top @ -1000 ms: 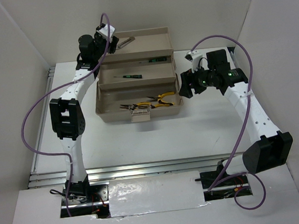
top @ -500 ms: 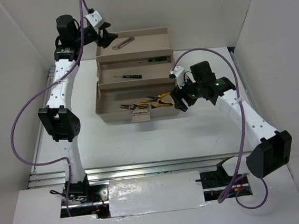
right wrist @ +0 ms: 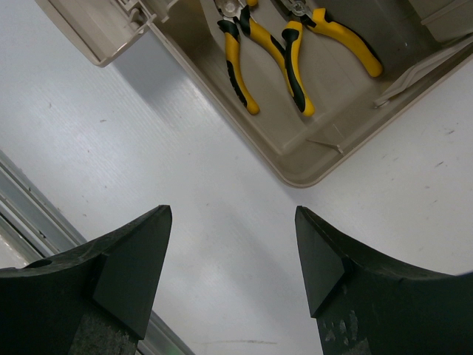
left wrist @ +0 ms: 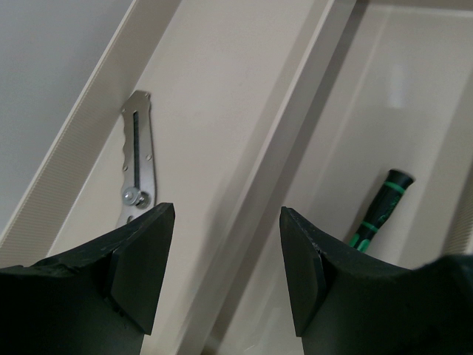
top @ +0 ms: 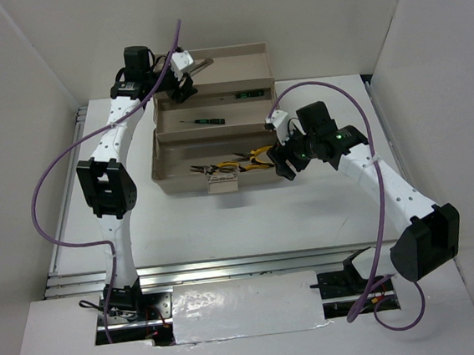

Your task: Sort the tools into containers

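The beige toolbox (top: 270,63) stands open in three stepped tiers. A small grey metal tool (top: 202,63) lies in the top tier and also shows in the left wrist view (left wrist: 137,170). Thin dark screwdrivers with green marks (top: 203,121) lie in the middle tier; one shows in the left wrist view (left wrist: 377,216). Yellow-and-black pliers (top: 250,159) lie in the bottom tier and also show in the right wrist view (right wrist: 247,48). My left gripper (top: 185,90) (left wrist: 227,274) is open and empty over the edge between the top and middle tiers. My right gripper (top: 282,163) (right wrist: 233,259) is open and empty above the table beside the box's near right corner (right wrist: 295,176).
A small beige latch piece (top: 222,186) sticks out at the box's front, and shows in the right wrist view (right wrist: 103,29). White walls close in the table on three sides. A metal rail (top: 229,266) runs along the near edge.
My left gripper has swung from the box's far left corner back over its top tier edge. My right gripper has come down and left to the box's right corner.
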Robot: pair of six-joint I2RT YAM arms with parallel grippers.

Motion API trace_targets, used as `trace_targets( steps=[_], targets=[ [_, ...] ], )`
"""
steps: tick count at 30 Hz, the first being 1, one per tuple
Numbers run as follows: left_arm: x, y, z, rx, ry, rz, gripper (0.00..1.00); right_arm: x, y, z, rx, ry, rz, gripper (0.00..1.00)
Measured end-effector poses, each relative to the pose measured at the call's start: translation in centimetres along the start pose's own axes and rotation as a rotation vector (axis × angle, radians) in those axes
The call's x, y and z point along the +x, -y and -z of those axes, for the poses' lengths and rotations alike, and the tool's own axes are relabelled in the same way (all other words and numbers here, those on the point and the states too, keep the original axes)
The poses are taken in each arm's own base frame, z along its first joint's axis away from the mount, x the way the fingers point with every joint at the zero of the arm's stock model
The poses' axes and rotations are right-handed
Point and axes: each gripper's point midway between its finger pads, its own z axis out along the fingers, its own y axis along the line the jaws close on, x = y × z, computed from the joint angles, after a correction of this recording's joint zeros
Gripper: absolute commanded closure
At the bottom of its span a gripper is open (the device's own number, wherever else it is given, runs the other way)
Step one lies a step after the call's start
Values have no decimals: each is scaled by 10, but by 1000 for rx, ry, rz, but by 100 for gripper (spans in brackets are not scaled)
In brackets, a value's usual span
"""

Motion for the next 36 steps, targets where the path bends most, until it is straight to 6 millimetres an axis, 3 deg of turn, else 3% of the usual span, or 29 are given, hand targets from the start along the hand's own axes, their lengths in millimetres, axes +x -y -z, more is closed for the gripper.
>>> trace_targets(
  steps=[5,12,20,24,31,36],
  targets=[
    [14,-5,-3,-30,-45,-57,30,1,-2,-4,5,-6,8,26],
    [38,4,-12,1,-124,-129,48,3,-1,-9,10,-21,20,26],
    [35,9,-11,39,-141,-263,96,0,-2,-12,18,-13,39,33],
    [33,19,-5,64,-154,-289,100,-1,-11,-19,14,-10,75,41],
    [29,39,5,122,-180,-303,100,-6,-32,-30,14,-10,154,37],
    [28,48,12,133,-194,-290,100,-1,-64,-46,-20,-17,258,37]
  ],
)
